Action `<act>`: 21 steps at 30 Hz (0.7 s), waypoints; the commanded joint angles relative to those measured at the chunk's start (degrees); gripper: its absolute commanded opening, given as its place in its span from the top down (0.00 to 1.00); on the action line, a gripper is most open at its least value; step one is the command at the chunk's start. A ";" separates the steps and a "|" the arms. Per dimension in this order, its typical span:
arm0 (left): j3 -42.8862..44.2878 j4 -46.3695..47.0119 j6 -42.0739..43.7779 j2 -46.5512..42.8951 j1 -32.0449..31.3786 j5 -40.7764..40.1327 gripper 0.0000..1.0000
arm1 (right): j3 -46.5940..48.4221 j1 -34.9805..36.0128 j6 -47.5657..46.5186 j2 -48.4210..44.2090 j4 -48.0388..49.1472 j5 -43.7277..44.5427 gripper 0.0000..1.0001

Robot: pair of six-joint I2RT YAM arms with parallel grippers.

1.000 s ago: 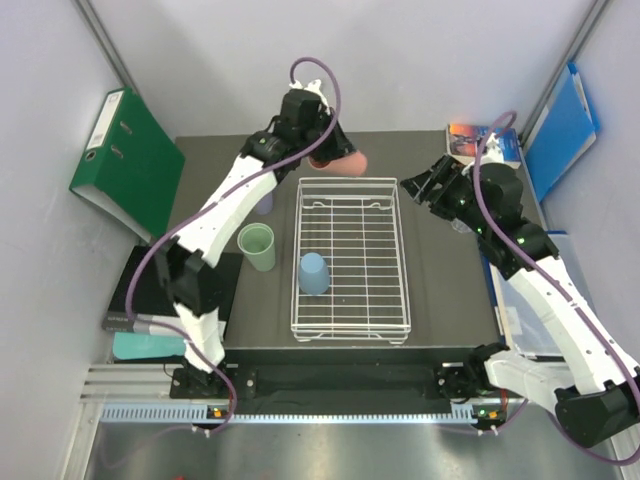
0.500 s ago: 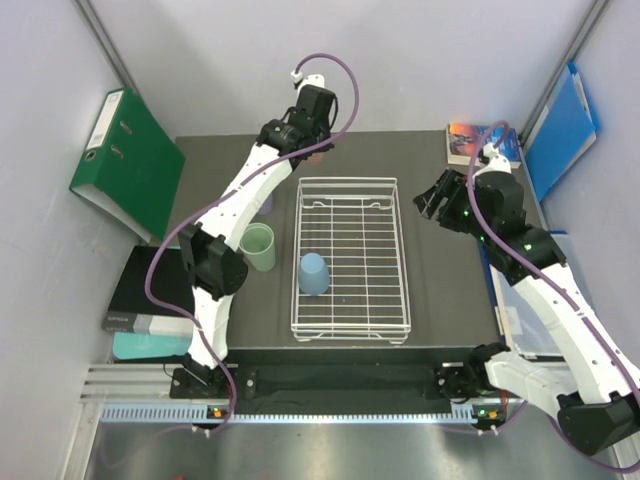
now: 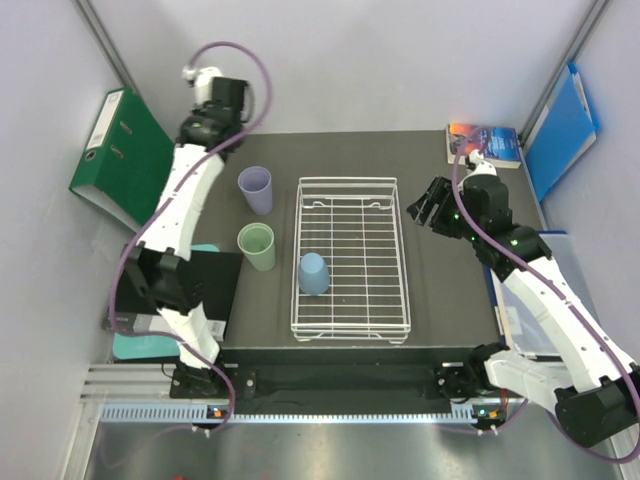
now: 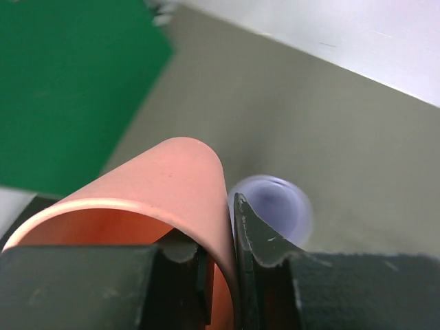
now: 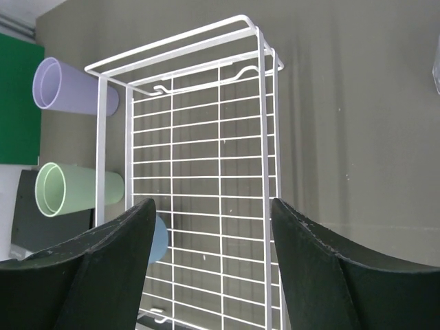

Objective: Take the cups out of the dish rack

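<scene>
The white wire dish rack (image 3: 385,215) lies mid-table and holds one light blue cup (image 3: 313,272), upside down at its left side. A lilac cup (image 3: 255,188) and a mint green cup (image 3: 257,245) stand upright on the table left of the rack. My left gripper (image 4: 218,240) is shut on the rim of the salmon pink cup (image 4: 158,199) and holds it high over the back left (image 3: 215,100), with the lilac cup (image 4: 275,206) below it. My right gripper (image 3: 432,205) is open and empty, just right of the rack (image 5: 206,172). No clear glass shows plainly.
A green binder (image 3: 125,160) leans against the left wall, close to my left gripper. A black book (image 3: 190,290) lies at the near left. A book (image 3: 485,143) and a blue folder (image 3: 560,130) sit at the back right.
My left arm has swung from the back edge of the rack to the back left, carrying the pink cup and uncovering the lilac cup. My right gripper shifted slightly.
</scene>
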 commanded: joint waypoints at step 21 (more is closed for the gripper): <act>-8.70 -1.60 -7.76 11.65 18.59 28.52 1.00 | -5.05 0.37 1.50 -1.50 5.69 -1.47 0.33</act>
